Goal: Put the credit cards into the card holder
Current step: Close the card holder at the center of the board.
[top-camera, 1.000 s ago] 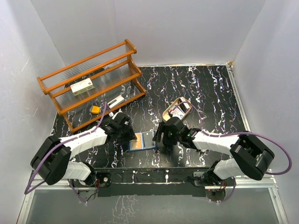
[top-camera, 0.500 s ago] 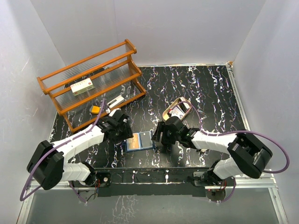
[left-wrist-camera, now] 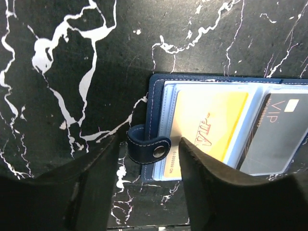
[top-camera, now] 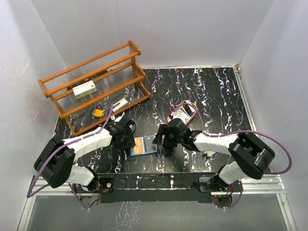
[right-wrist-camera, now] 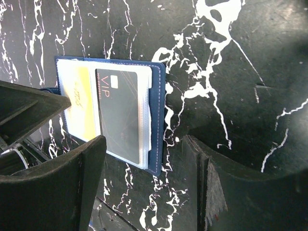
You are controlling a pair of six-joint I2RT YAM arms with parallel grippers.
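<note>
The card holder (top-camera: 143,146) lies open on the black marble table, navy with a light blue inside. A yellow credit card (left-wrist-camera: 207,120) sits in its left pocket and a grey one (left-wrist-camera: 279,134) in its right. My left gripper (left-wrist-camera: 149,166) is open over the holder's left edge, with the snap tab (left-wrist-camera: 149,148) between its fingers and touching neither. One finger (left-wrist-camera: 211,183) overlaps the yellow card's corner. My right gripper (right-wrist-camera: 144,161) is open over the holder's right edge (right-wrist-camera: 158,115), beside the grey card (right-wrist-camera: 120,110).
A wooden rack (top-camera: 96,82) stands at the back left with a white box (top-camera: 84,89) on its shelf. A small orange item (top-camera: 98,113) and a white item (top-camera: 120,104) lie by its base. An oval tan tray (top-camera: 184,111) sits behind the right arm.
Both grippers have moved left, the right one drawing a little closer to the card holder. The holder has shifted slightly left. The cards stay in their pockets.
</note>
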